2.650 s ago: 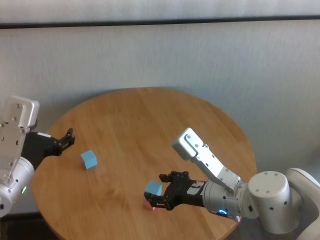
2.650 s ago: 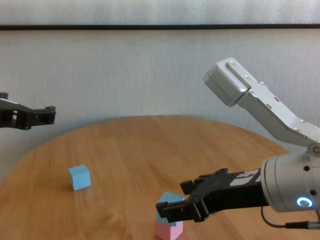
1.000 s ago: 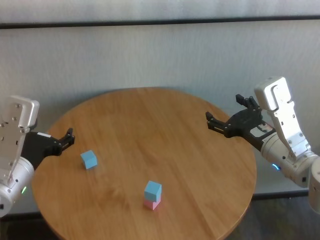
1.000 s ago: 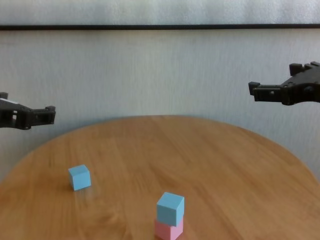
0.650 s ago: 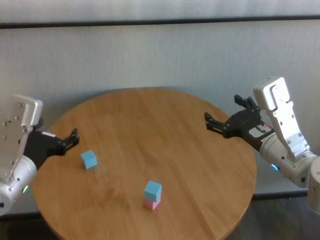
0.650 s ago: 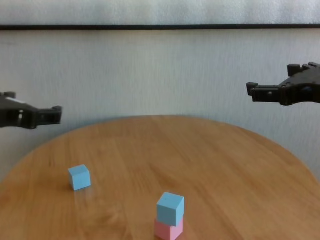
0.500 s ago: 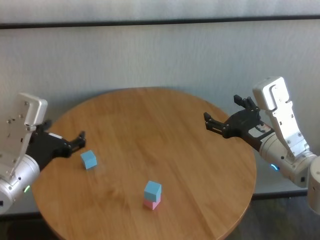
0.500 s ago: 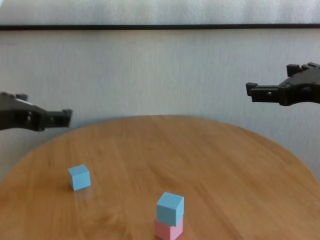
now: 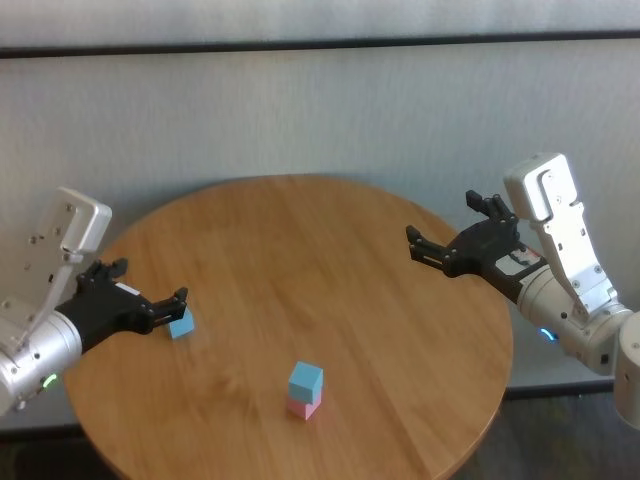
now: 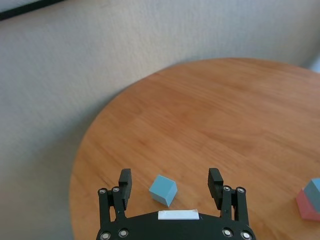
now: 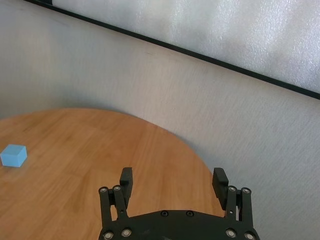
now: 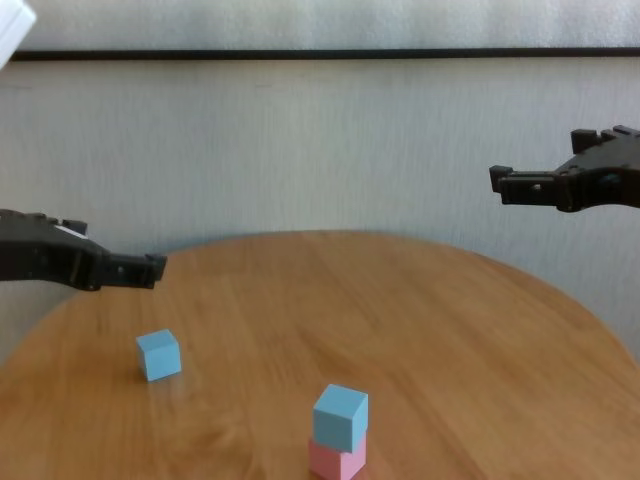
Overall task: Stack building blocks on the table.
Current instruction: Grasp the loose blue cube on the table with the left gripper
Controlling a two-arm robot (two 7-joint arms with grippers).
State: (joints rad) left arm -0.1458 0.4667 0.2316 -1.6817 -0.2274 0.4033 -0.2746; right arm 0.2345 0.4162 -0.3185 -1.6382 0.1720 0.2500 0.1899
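A light blue cube (image 9: pixel 306 379) sits on a pink cube (image 9: pixel 302 407) at the near middle of the round wooden table (image 9: pixel 330 250); the stack also shows in the chest view (image 12: pixel 340 416). A second light blue cube (image 9: pixel 182 324) lies alone at the left (image 12: pixel 159 354). My left gripper (image 9: pixel 150 292) is open and hangs above and to the left of this cube; in the left wrist view the cube (image 10: pixel 163 190) lies between and just beyond the open left gripper (image 10: pixel 170 176). My right gripper (image 9: pixel 440 228) is open and empty, raised over the table's right side (image 11: pixel 173 176).
A pale wall with a dark rail stands behind the table. The table's edge runs close behind the loose cube on the left. Bare wood lies between the loose cube and the stack.
My right gripper let go of the blue cube on the pink one and drew back to the right. My left gripper has moved in and down toward the loose blue cube.
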